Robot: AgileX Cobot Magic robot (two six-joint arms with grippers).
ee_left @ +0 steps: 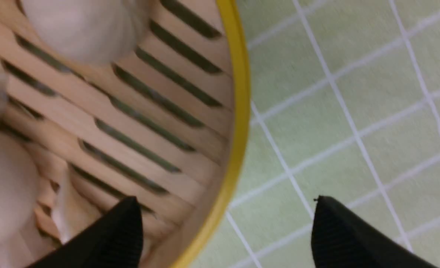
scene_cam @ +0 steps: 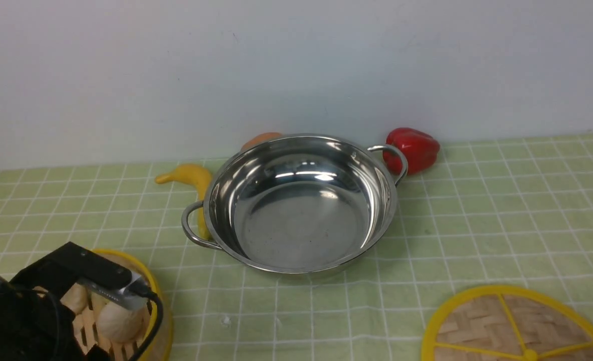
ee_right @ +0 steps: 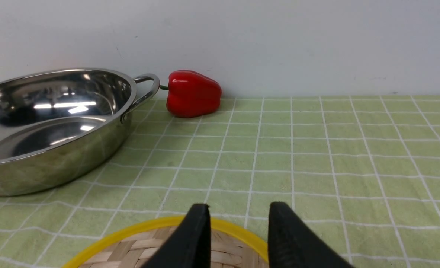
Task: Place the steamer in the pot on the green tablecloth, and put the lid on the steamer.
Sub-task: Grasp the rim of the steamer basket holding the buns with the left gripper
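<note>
Tablecloth (scene_cam: 476, 210); left gripper (ee_left: 224, 200) astride steamer (ee_left: 149, 111) (agape)

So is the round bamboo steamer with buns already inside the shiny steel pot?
No, the pot is empty; the steamer sits apart on the green checked tablecloth.

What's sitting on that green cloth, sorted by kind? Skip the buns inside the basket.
Cookware: 3 (pot, steamer, lid)
Fruit and vegetables: 3 (red pepper, yellow banana, orange item half hidden behind the pot)
Total: 6
</note>
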